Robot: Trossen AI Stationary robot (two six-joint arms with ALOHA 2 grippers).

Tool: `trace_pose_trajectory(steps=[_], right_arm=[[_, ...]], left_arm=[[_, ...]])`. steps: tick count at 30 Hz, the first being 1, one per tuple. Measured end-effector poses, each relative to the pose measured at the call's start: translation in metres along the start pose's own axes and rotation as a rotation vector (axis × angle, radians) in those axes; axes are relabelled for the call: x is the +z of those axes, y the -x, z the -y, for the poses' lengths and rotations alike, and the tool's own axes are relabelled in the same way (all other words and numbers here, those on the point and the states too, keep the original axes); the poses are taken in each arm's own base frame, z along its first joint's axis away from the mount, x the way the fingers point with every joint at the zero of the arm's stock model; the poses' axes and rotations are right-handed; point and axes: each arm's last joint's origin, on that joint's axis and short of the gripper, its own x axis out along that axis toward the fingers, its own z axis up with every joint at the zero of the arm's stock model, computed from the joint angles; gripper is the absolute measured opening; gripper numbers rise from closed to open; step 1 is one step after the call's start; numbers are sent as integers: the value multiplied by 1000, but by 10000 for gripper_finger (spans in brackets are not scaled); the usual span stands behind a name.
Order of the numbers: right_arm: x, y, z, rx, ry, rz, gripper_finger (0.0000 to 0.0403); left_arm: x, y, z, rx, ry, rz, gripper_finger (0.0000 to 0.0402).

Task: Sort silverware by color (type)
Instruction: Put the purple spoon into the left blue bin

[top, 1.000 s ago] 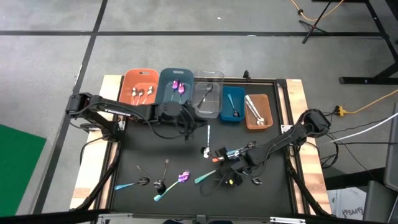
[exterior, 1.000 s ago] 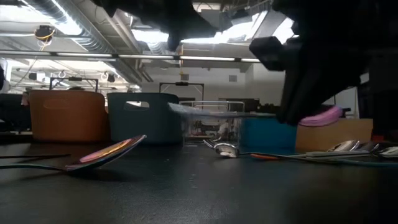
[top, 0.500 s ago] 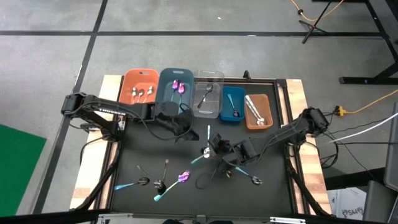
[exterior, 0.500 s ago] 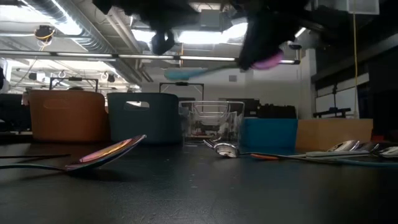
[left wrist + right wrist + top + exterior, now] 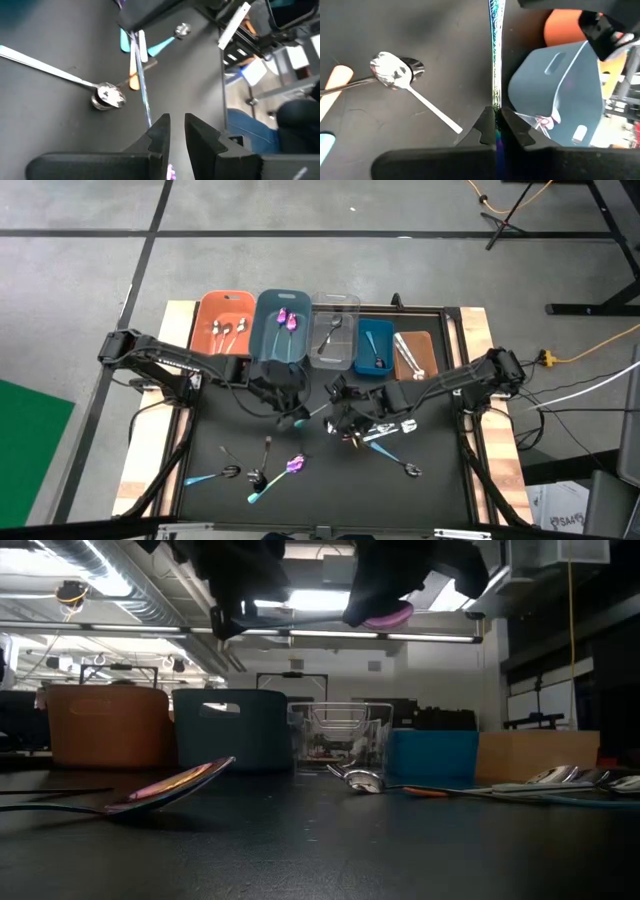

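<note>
My right gripper (image 5: pixel 496 116) is shut on an iridescent purple spoon (image 5: pixel 495 55) with a teal handle, high above the black table at its middle. The purple bowl (image 5: pixel 387 615) shows under the gripper in the low view. The handle's teal end (image 5: pixel 301 421) points at my left gripper (image 5: pixel 177 125), which hangs open just to the left. The handle's tip (image 5: pixel 149 120) lies beside one of its fingers, not between them. Several more pieces of silverware lie flat on the table. My right gripper pinches the spoon's thin shaft (image 5: pixel 495 102) between its two fingers, close to the bowl end. The fingers slant down and lie along the shaft. The spoon is lifted clear of the table and sticks out ahead of the fingers toward the left arm. My left gripper: I cannot tell whether its fingertip (image 5: pixel 161 122) touches the handle's tip.
Five bins stand along the far edge: orange (image 5: pixel 225 320), grey-blue (image 5: pixel 283 322), clear (image 5: pixel 336 332), blue (image 5: pixel 375 348), brown (image 5: pixel 415 360). A silver spoon (image 5: pixel 107 95), an orange handle (image 5: pixel 134 80) and a blue-handled piece (image 5: pixel 385 450) lie below the grippers; several more lie near left (image 5: pixel 262 472).
My right gripper has risen and gone toward the table's left and far side, rolling as it went, with the purple spoon lifted from just above the table to high over it. My left gripper has come away from the bins toward the near edge, rolling, to meet the spoon's handle.
</note>
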Motion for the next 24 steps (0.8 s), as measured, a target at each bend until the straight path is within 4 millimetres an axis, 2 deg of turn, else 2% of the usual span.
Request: trace_pose_trajectory(steps=[8,24], right_arm=[[1,1,4,5,-16,32,1],[5,1,8,-34,-39,62,1]], left_arm=[[0,0,0,71,-5,48,51],[1,-1,0,69,-5,53,51]])
